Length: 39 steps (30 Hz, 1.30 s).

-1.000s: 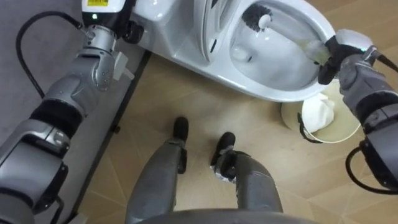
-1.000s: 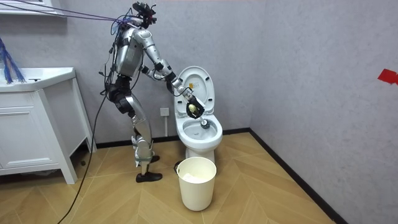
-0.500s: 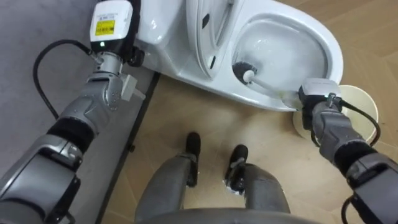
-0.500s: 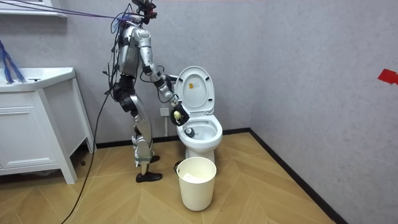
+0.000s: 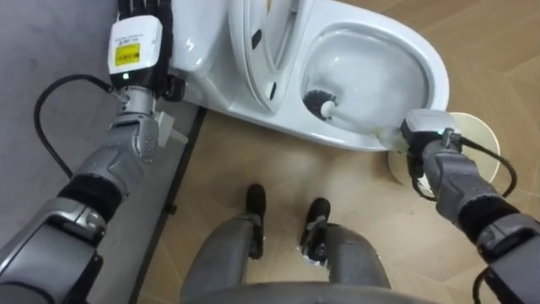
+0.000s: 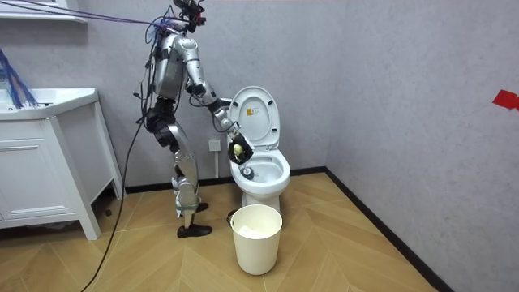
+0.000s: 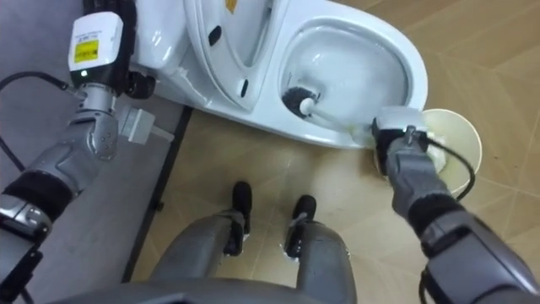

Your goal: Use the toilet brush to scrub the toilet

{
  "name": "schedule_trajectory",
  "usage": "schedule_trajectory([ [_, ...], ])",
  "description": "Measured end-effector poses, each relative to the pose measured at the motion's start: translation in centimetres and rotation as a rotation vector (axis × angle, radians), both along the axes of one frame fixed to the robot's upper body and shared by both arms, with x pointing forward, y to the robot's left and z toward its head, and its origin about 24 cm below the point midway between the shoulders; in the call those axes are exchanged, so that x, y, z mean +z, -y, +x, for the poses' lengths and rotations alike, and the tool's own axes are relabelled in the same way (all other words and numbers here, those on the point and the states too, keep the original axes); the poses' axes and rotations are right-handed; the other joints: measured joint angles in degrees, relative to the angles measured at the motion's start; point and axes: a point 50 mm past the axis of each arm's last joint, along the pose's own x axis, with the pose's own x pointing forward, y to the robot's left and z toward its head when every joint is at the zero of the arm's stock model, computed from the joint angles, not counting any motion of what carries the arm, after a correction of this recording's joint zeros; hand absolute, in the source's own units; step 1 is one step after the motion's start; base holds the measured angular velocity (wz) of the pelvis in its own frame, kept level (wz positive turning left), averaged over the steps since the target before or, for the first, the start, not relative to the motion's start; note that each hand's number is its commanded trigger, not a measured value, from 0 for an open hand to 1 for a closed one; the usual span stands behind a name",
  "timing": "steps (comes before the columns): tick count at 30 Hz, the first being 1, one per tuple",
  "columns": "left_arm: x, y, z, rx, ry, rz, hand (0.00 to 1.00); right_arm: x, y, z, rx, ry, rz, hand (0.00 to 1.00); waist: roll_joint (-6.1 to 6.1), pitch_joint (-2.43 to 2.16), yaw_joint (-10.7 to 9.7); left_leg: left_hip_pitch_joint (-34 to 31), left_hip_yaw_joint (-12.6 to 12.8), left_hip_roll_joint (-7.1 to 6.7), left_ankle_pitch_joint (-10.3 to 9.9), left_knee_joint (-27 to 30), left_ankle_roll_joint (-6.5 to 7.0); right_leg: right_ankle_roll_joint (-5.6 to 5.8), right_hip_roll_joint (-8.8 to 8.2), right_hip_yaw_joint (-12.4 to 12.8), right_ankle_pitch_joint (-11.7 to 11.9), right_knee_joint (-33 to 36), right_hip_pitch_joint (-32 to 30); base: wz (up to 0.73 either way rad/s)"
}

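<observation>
At the far centre of the eye views, the white toilet (image 5: 436, 63) stood with its seat and lid (image 5: 268, 42) raised upright between tank and bowl. Inside the bowl, on its near left side, lay the dark head of the toilet brush (image 5: 318, 102). Its pale handle ran rightward and nearer across the bowl to the near right part of the rim.

Right hand (image 5: 424, 128): positioned at that part of the rim, seen from its back, closed around the end of the brush handle.

Left hand (image 5: 145, 10): raised at the far left beside the tank, its dark fingers running out past the top edge. Whether they were spread or curled could not be told.

Cream waste bin (image 5: 477, 133): on the wooden floor just to the right of the toilet, partly hidden behind the right hand.

Near centre: the robot's feet on the wooden floor, close before the toilet.

Room view: the robot stood upright beside the toilet, on the room view's left of it, with one arm stretched down to the bowl. The bin stood in front of the toilet, nearer the camera, with something white inside. A white cabinet (image 6: 45, 174) stood at the room view's left, well apart from the robot.
</observation>
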Motion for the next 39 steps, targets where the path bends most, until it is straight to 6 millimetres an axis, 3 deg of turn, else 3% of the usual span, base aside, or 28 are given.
schedule_trajectory([
  [4,1.4,0.6,0.8,-0.026,0.055,0.005,0.0,1.6,0.7,1.7,-0.149,0.075,0.146,1.0,-0.3,0.36,0.6,-2.5,-0.5,-0.42,0.2,0.7,0.0,0.0,-0.11,0.1,-0.5,1.8,-2.8,0.11],
  [8,2.3,0.9,1.3,-0.035,0.104,0.006,0.0,2.9,1.2,2.9,-0.4,0.191,0.405,1.0,-1.24,1.43,1.0,-3.8,0.2,-1.24,0.7,1.2,0.24,0.02,-1.8,1.2,-1.8,5.5,-5.8,0.0],
  [12,3.3,1.2,1.8,-0.037,0.158,0.004,0.0,3.2,1.5,3.0,-0.535,0.238,0.551,1.0,-1.38,1.57,1.1,-6.9,0.2,-1.55,0.7,2.8,0.31,-0.17,-2.37,1.5,-2.0,7.7,-9.3,0.02],
  [21,4.4,1.3,2.5,-0.021,0.188,0.013,0.0,3.6,1.9,3.2,-0.608,0.31,0.606,1.0,-1.24,1.95,-0.3,-10.2,-0.1,-1.9,0.6,6.1,0.49,0.37,-3.01,1.5,-2.1,10.0,-12.1,0.01],
  [28,4.0,1.3,2.4,-0.009,0.171,0.018,0.0,3.6,2.0,3.2,-0.567,0.293,0.556,1.0,0.24,1.81,-0.6,-10.5,-0.1,-2.1,0.2,7.0,0.99,0.61,-2.99,1.2,-1.8,10.1,-12.0,0.01],
  [30,3.7,1.9,2.5,-0.013,0.15,0.026,0.0,3.2,1.9,2.9,-0.503,0.254,0.483,1.0,1.66,1.88,-0.8,-10.1,-0.6,-1.98,0.2,7.1,1.0,0.72,-2.75,0.1,-1.7,9.0,-10.7,0.12],
  [34,2.8,2.4,2.3,-0.01,0.111,0.031,0.0,1.6,1.2,1.7,-0.339,0.147,0.302,1.0,2.49,1.74,0.1,-8.7,-0.3,-2.01,0.0,6.8,1.17,0.5,-2.82,0.4,-2.1,9.1,-9.5,0.0],
  [38,1.9,2.3,1.9,-0.002,0.082,0.033,0.0,0.6,1.7,0.5,-0.219,0.07,0.098,1.0,3.62,1.39,1.0,-8.4,0.2,-1.8,-0.4,6.8,1.14,0.3,-2.44,0.5,-1.9,8.5,-9.2,-0.1],
  [39,1.9,2.4,1.9,0.0,0.078,0.03,0.0,0.6,2.0,0.2,-0.181,0.063,0.053,1.0,3.64,1.37,1.4,-8.0,0.6,-1.64,-0.5,6.7,1.11,0.34,-1.96,1.5,-1.9,8.3,-9.1,-0.15],
])
